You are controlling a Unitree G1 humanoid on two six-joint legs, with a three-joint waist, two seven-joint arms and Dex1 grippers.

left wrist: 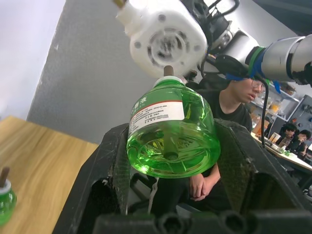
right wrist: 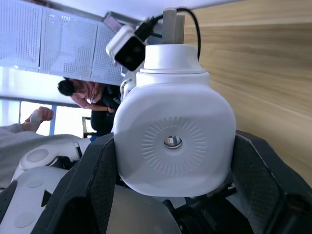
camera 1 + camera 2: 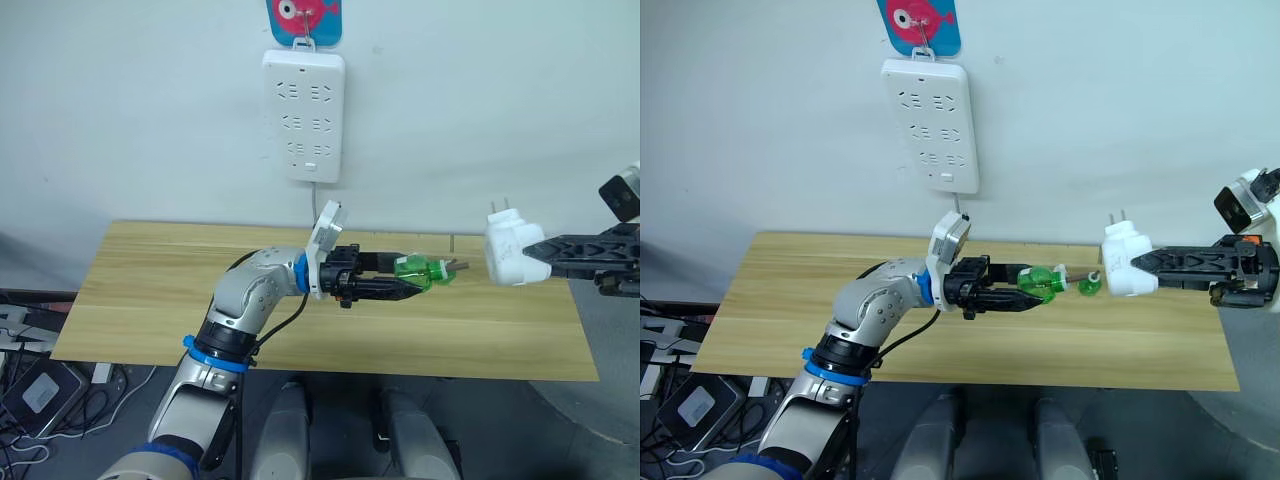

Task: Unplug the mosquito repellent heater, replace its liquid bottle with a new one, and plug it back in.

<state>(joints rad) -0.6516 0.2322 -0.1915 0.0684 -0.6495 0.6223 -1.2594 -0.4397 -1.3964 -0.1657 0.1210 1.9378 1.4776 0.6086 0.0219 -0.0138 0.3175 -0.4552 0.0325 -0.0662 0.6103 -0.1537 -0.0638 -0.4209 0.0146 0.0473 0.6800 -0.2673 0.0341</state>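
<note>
At centre frame my left gripper (image 3: 1040, 290) pinches the green liquid bottle (image 3: 1042, 282); right of it, the right gripper (image 3: 1145, 268) clamps the mosquito repellent heater (image 3: 1121, 262) above the bench (image 3: 790, 330). If wick (image 3: 1073, 279) and socket misalign, I risk bending the wick or jamming the threads.

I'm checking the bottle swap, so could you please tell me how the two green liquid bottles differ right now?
The held green bottle lies sideways, clamped in the left claw above the table, its wick aimed at the heater in the right claw. The second green bottle stands upright on the table, ungripped, partly hidden behind the held bottle. Both are green bottles with a wick on top.
</note>
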